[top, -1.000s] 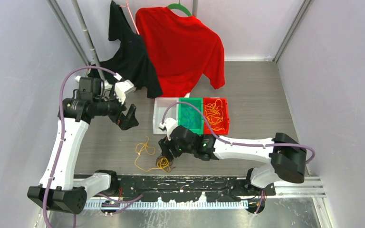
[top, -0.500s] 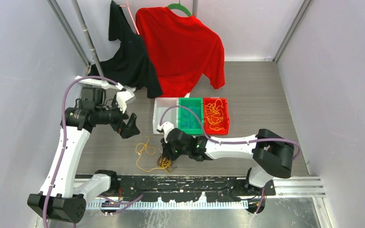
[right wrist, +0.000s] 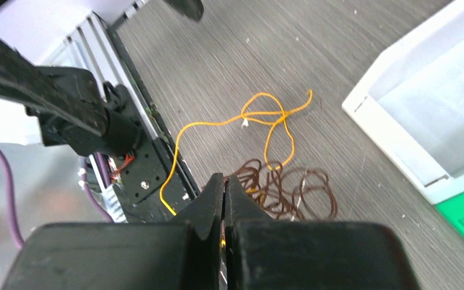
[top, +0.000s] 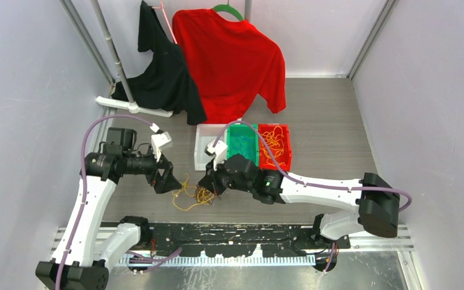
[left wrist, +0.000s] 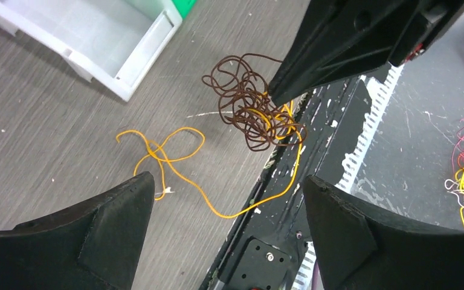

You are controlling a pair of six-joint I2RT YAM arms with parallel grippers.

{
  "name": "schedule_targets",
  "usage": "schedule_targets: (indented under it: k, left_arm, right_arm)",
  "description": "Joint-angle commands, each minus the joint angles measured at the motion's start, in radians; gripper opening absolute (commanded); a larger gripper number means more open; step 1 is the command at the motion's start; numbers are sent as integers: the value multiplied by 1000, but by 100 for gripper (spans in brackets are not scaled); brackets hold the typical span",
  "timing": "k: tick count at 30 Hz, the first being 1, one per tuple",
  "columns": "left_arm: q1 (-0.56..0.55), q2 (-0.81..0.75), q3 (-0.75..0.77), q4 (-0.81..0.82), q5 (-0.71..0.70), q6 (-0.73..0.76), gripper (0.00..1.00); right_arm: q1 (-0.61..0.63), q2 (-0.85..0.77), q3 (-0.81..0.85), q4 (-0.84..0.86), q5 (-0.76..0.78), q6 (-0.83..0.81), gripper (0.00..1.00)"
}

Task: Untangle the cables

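Brown/orange cables [left wrist: 251,115] at R claw [left wrist: 276,96] tip, nr white bin [left wrist: 150,53]

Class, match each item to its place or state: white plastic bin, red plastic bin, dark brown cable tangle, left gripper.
Items
1. white plastic bin
2. red plastic bin
3. dark brown cable tangle
4. left gripper

Places or states
A. pinched by the shut right gripper
B. open, above the loose orange-yellow cable
C. leftmost bin in the top view
D. holds orange-yellow strands

Pairs: 1-C, 2-D, 3-A, 4-B
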Motion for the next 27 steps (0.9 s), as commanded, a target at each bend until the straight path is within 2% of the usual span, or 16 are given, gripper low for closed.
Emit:
schedule_targets:
  k: [1,4,6,9,20,27]
  left_arm:
    - [3,-101,-25,67,110,-21,92]
    - [3,-170,-69,139,143,-65,88]
    - [2,-200,-100,180,162,-102,81]
    - [2,-210,-120,194,202,-133,79]
    - [2,-198,-147,290,208,-256,69]
    - [2,-194,-158,364,222,-311,22]
  right_arm:
    - [5,-53,49,122,-19,7,1]
    - [4,-66,59,174,-37,29,1]
    - [5,-64,76,201,-53,39,1]
    - [5,-51,107,243,-84,48,1]
    - [14,-49,130,312,-119,81,1]
    - [14,-72,117,315,-108,93,1]
